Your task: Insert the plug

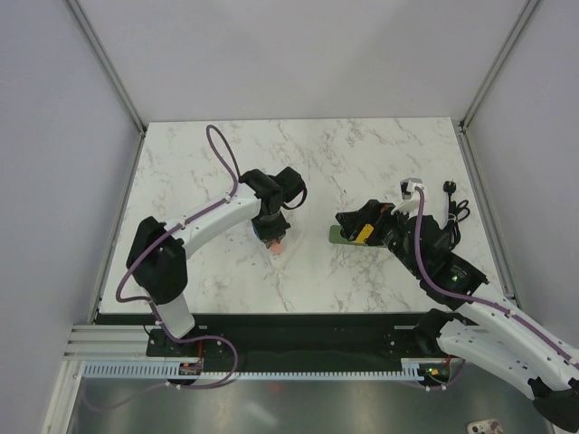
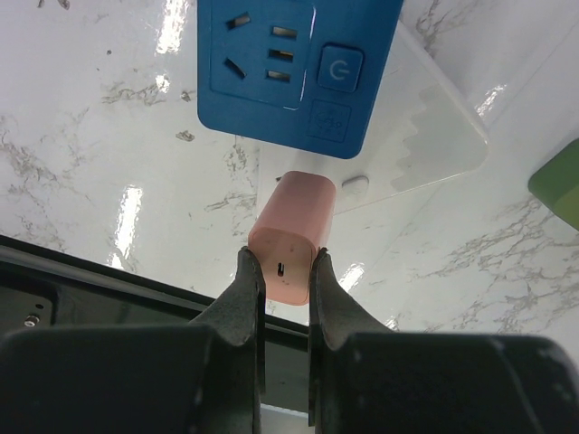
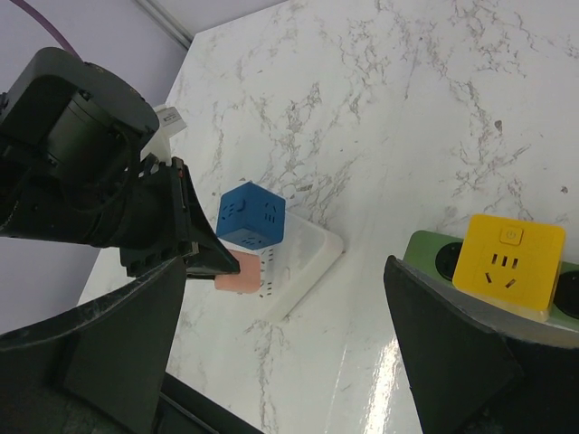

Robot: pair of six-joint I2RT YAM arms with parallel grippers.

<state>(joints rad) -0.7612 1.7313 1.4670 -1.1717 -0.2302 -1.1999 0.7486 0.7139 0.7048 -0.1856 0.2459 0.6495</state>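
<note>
A yellow cube with socket holes on its face is sitting on the dark green socket strip (image 3: 432,253); from above the cube (image 1: 365,234) shows beside my right gripper (image 1: 355,226). In its wrist view the right gripper (image 3: 280,362) stands wide open with nothing between its fingers, the right finger just in front of the green strip. My left gripper (image 2: 285,264) is shut on the plug, a pink charger block (image 2: 291,237), held over the white socket strip (image 2: 425,136). The left gripper (image 1: 274,240) is left of the green strip (image 1: 335,237).
A blue socket cube (image 2: 294,68) stands on the white strip (image 3: 308,262), just beyond the pink block (image 3: 240,271). A black plug with a thin cord (image 1: 452,210) and a small white item (image 1: 412,188) lie at the right. The table's dark front edge (image 2: 90,262) is close.
</note>
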